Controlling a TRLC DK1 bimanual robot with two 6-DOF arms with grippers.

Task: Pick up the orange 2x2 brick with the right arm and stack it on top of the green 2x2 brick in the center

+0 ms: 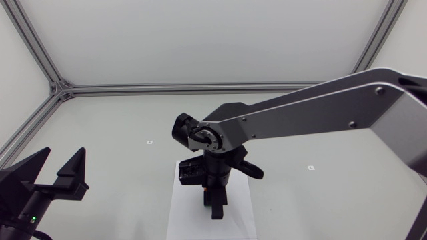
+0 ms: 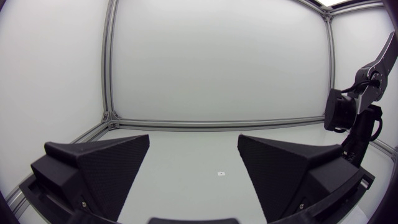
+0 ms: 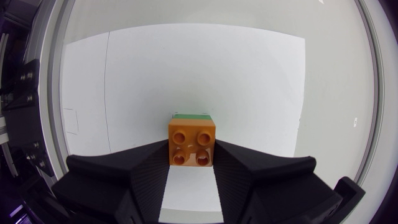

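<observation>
In the right wrist view an orange 2x2 brick [image 3: 191, 146] sits studs-up between the two black fingers of my right gripper [image 3: 191, 163], which touch it from both sides. A green brick [image 3: 191, 116] shows only as a thin edge right under and behind the orange one. In the head view my right arm reaches over the table's middle, and its gripper [image 1: 215, 203] points straight down onto a white sheet [image 1: 240, 217], hiding both bricks. My left gripper [image 1: 59, 167] rests open and empty at the near left; its fingers [image 2: 106, 165] are spread wide.
The white sheet [image 3: 249, 81] lies flat under the bricks. Small square markers [image 1: 149, 142] dot the table. An aluminium frame rail [image 1: 200, 87] runs along the table's far edge. My right arm [image 2: 351, 118] stands beside the left gripper's view.
</observation>
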